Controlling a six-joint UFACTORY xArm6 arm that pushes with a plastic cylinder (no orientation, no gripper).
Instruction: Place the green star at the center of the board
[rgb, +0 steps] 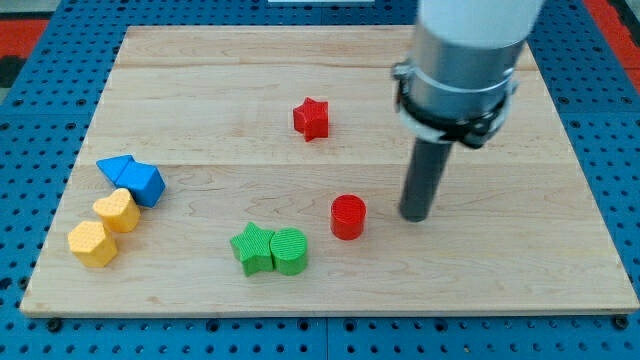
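The green star (251, 247) lies on the wooden board (200, 90), left of centre near the view's bottom. A green cylinder (290, 250) touches its right side. My tip (416, 216) rests on the board to the right of a red cylinder (348, 216), well to the right of and a little above the green star. The tip touches no block.
A red star (311, 118) lies above the board's middle. At the view's left sit two blue blocks (115, 168) (146, 184), a yellow heart (117, 211) and a yellow hexagon (93, 243). The arm's grey body (462, 60) hangs over the upper right.
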